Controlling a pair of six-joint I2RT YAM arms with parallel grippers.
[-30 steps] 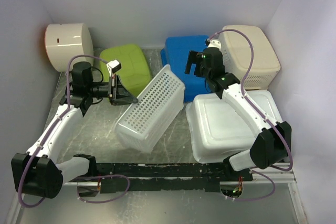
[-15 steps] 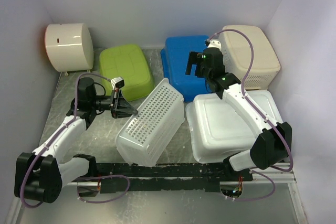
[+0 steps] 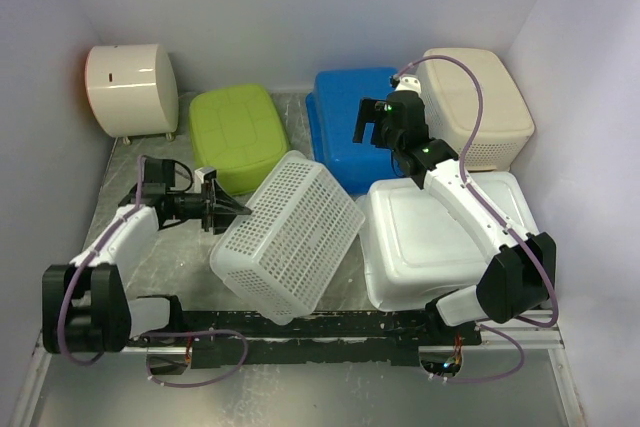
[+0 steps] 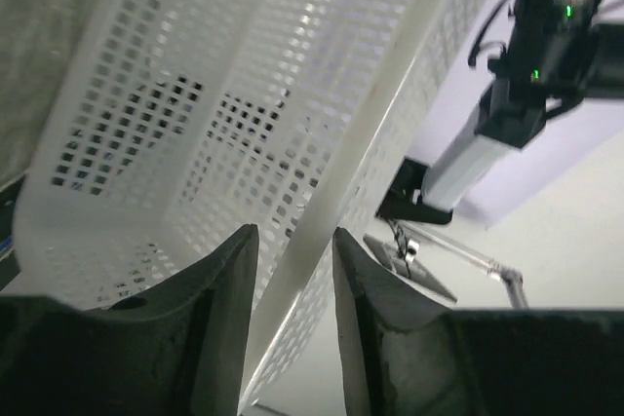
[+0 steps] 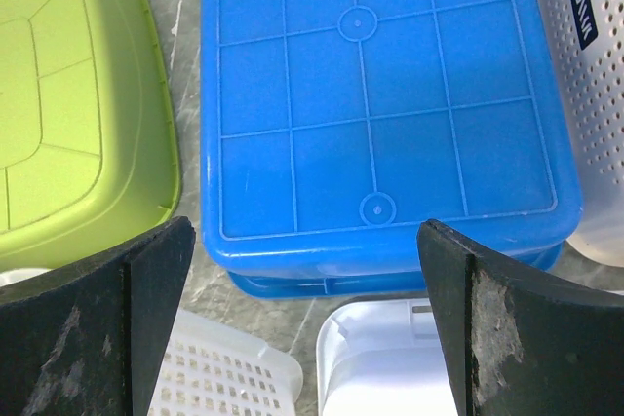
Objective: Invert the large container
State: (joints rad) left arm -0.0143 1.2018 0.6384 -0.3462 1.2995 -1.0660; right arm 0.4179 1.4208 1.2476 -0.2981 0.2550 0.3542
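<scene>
The left gripper (image 4: pixel 292 245) is opening around the white mesh basket's (image 3: pixel 285 237) rim, the right gripper (image 5: pixel 304 231) gapes empty over the blue tub (image 5: pixel 380 94) beside the large container (image 3: pixel 425 242), and the cream basket's (image 5: pixel 600 124) black label (image 5: pixel 582 7) is illegible.

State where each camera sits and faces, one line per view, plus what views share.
Top external: above and behind the bases, looking down; both arms, left gripper and right gripper show.
Left wrist: on the left arm, looking along its fingers, which are opening around the white perforated basket's rim.
Right wrist: on the right arm, looking down at the blue tub between its open fingers.
Shared: the basket in all three; the blue tub in top and right wrist.
</scene>
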